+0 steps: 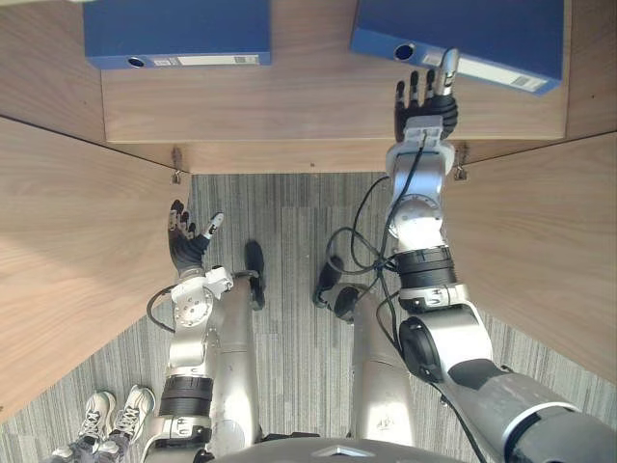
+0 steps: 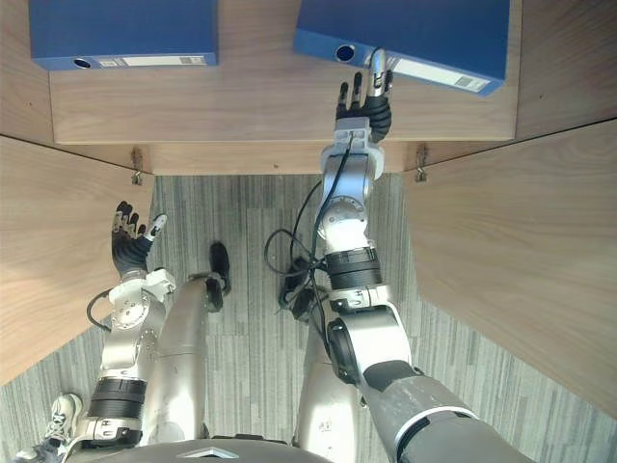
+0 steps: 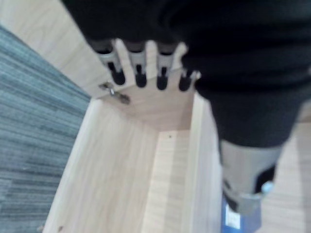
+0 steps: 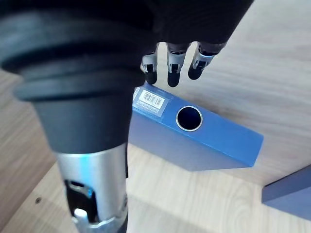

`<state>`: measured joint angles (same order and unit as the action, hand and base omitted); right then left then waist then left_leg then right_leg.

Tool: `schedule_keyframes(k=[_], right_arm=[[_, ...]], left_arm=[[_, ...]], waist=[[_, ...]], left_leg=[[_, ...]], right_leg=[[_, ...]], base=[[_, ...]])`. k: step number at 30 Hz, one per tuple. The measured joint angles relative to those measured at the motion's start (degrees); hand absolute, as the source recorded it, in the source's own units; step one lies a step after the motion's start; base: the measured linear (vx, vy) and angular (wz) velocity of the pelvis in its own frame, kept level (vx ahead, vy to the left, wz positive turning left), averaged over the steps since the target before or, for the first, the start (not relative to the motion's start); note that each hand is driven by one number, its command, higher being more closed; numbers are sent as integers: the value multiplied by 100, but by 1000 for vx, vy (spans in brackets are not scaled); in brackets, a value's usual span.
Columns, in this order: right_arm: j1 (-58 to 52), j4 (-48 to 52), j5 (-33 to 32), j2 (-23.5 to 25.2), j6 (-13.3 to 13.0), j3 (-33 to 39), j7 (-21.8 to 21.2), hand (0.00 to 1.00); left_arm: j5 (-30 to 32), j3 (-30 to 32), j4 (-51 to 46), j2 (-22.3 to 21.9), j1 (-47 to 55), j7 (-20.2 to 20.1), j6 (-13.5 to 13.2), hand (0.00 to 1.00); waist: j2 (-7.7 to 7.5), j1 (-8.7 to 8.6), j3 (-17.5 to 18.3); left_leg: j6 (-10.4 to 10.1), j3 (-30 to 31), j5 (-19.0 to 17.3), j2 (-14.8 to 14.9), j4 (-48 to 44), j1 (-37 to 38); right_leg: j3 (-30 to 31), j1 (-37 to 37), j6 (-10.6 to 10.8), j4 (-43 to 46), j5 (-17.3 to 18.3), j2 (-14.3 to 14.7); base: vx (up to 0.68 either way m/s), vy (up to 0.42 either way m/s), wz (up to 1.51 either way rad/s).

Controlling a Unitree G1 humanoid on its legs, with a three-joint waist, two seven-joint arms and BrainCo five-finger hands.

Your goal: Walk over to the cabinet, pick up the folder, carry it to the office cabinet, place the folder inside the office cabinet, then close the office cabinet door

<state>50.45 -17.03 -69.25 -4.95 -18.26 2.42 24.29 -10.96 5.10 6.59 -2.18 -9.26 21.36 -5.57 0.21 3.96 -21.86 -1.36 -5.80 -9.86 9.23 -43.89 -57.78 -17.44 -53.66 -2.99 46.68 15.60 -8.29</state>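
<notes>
Two blue folders lie flat on the cabinet's wooden shelf (image 1: 289, 106), spines towards me. The right folder (image 1: 472, 34) lies slightly askew, with a round finger hole and a white label on its spine. My right hand (image 1: 424, 101) reaches up over the shelf with its fingers straight, and the thumb is at that folder's spine (image 4: 204, 141) near the label, the fingertips apart from it. The left folder (image 1: 174, 29) lies untouched. Lower down, my left hand (image 1: 185, 241) is open beside the left cabinet door and holds nothing.
Both cabinet doors stand wide open, the left door (image 1: 67, 270) and the right door (image 1: 540, 251) flanking my arms. Grey striped carpet (image 1: 289, 222) lies below the shelf edge. A person's shoes (image 1: 116, 415) stand at my lower left.
</notes>
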Motion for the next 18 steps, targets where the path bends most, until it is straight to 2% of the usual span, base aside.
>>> schedule_keyframes(k=[7, 13, 16, 17, 18], right_arm=[[-142, 3, 228, 206, -8, -1, 6, 0], [-545, 265, 522, 340, 1, -21, 35, 0], [-817, 834, 1038, 309, 109, -218, 48, 0], [-970, 1107, 1537, 274, 272, -273, 73, 0], [-1032, 1189, 1750, 234, 356, -285, 85, 0]], left_arm=[[2, 109, 189, -5, -197, 177, 77, 0], [11, 136, 190, -48, -270, 218, 129, 0], [83, 163, 161, -83, -232, 218, 147, 0], [115, 163, 117, -94, -208, 216, 158, 0], [116, 163, 99, -105, -202, 215, 162, 0]], waist=[[0, -92, 0], [-1, -85, -1], [-1, -90, -1], [-1, -93, -1], [-2, -92, -2]], left_leg=[[-5, 13, 2, 58, -2, -11], [-19, -37, -49, 77, -9, 0], [-3, -56, -86, 77, -36, 3], [9, -60, -126, 81, -79, 25], [18, -60, -147, 83, -92, 43]], right_leg=[[5, -2, -3, -42, -28, 68], [29, -2, 10, -81, -33, 73], [48, 9, 28, -97, -34, 73], [53, 50, 44, -97, -25, 73], [55, 76, 57, -96, -17, 73]], base=[[-38, -10, -3], [-25, 6, -4], [2, 25, -4], [6, 19, -4], [0, 0, 0]])
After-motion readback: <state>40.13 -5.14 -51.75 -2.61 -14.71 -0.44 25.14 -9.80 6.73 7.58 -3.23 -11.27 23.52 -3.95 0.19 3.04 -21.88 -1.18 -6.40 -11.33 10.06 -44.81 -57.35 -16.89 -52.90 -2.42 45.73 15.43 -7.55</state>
